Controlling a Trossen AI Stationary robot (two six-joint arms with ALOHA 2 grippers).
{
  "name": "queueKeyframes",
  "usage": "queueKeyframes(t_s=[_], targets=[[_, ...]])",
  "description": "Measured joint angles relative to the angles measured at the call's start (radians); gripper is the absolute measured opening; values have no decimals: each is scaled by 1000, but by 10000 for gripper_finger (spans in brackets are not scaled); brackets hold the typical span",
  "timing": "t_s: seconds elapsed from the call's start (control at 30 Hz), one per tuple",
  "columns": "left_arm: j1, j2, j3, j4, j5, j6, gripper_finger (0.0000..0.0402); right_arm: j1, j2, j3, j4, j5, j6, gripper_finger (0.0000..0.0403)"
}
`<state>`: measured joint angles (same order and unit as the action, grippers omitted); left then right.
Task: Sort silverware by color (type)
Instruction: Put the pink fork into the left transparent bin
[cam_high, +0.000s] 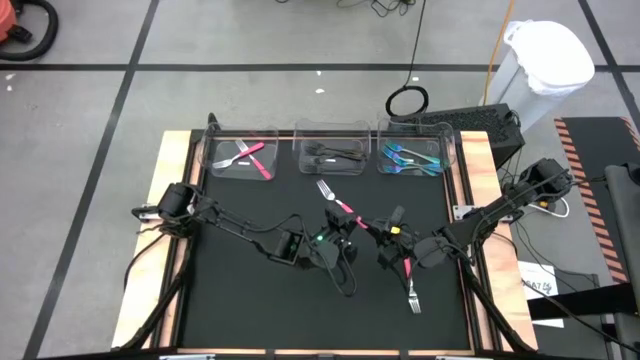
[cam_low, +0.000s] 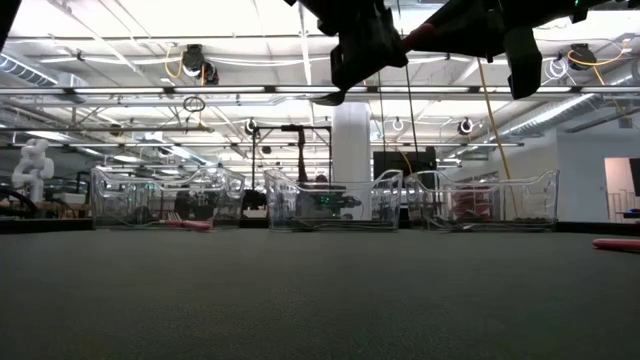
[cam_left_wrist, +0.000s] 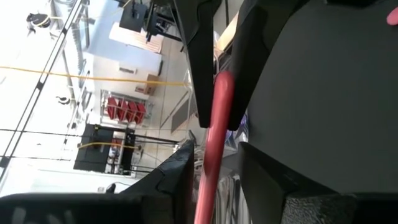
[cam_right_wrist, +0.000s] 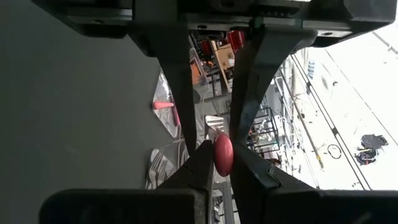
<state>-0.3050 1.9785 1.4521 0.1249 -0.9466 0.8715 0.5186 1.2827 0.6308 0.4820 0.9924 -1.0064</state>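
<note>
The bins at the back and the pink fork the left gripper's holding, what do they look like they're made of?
The bins look like clear, glossy plastic: you see their contents and the room through the walls. The pink fork, held in the left gripper, seems to have a smooth pink plastic handle and a shiny, probably metal, head.

The near half of the black table (cam_high: 240, 310) lay bare on the left, with lots of room to pass. At the far edge, three clear bins (cam_high: 330, 155) stood in a row like a low wall. In the middle, the left hand (cam_high: 345, 248) and the right hand (cam_high: 392, 240) hung close together above the table, crowding that spot. One pink fork (cam_high: 410, 283) lay on the table near the right arm.
</note>
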Motion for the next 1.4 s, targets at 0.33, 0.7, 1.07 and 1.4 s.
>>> queueKeyframes(t_s=[0.33, 0.7, 1.07, 1.4], targets=[[3, 0, 0, -6, -1, 5, 30, 0, 0, 0, -3, -2, 3, 34], [3, 0, 0, -7, 1, 0, 22, 0, 0, 0, -1, 0, -1, 71], [3, 0, 0, -24, -9, 6, 22, 0, 0, 0, -8, 127, -26, 151], [3, -20, -2, -66, -50, -2, 22, 0, 0, 0, -33, 186, -57, 165]])
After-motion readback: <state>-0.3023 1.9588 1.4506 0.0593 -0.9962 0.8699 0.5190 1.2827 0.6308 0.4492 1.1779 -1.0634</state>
